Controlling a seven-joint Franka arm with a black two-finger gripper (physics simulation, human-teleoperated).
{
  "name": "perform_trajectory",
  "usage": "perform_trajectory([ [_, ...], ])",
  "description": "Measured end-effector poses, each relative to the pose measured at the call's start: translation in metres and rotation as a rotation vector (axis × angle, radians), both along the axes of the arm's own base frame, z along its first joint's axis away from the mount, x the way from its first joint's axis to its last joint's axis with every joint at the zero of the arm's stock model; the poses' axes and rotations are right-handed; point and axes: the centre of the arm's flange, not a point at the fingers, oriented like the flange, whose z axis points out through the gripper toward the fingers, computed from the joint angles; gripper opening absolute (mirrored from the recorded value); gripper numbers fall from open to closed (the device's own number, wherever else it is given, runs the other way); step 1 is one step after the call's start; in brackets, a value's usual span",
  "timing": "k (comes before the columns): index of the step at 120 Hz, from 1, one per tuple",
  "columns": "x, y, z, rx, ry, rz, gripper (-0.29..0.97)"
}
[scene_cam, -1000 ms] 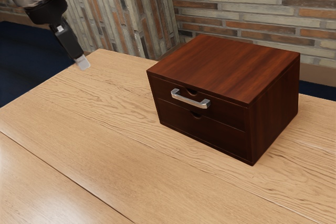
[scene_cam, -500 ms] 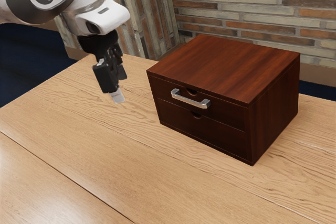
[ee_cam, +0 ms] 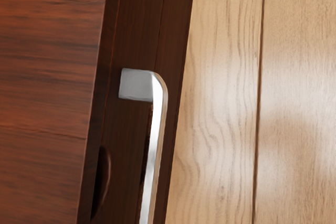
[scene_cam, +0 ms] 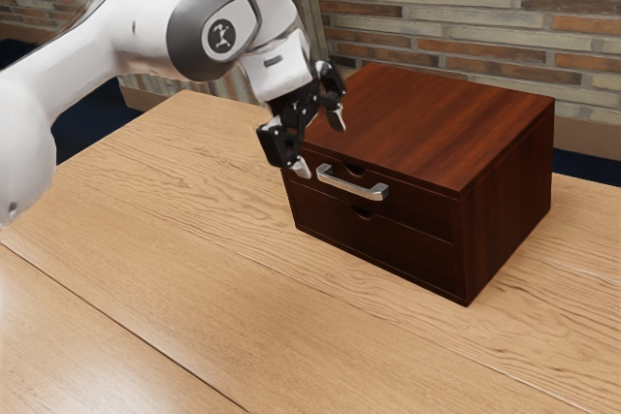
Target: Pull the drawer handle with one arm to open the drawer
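In the exterior view, the arm was seen to have swung in over the last second from the exterior view's far left, where it had hung above the bare surface (scene_cam: 175, 269), to the front corner of the dark wooden cabinet (scene_cam: 427, 118). The end effector (scene_cam: 319, 145) was now poised just beside the left end of the drawer handle (scene_cam: 351, 184), its fingers spread apart and clamped on nothing. One fingertip (scene_cam: 304, 171) was held low by the bar's end and the other up near the cabinet's top edge. The approach was thus judged nearly done, with the grasp itself not yet made. The upper drawer (scene_cam: 417, 203) was seen flush with the cabinet's face, so no opening had been gained. The cabinet had not been shifted.

In the wrist view, the drawer handle (ee_cam: 156, 140) was shown close under the hand. It was a slim, brushed-metal bar with a squared end post, standing off from the drawer front (ee_cam: 131, 145) — enough of a gap, it was judged, for a finger to be slipped behind. A curved notch (ee_cam: 103, 182) was seen cut into the wood behind it, and the pale surface (ee_cam: 226, 129) lay beyond.
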Motion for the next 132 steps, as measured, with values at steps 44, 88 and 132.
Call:
perform_trajectory([
  [44, -0.042, -0.047, -0.005, 0.194, -0.031, -0.133, 0.17],
  [88, -0.019, -0.035, -0.038, 0.201, -0.130, -0.101, 0.10],
  [132, 0.005, -0.011, -0.071, 0.145, -0.126, -0.034, 0.09],
])
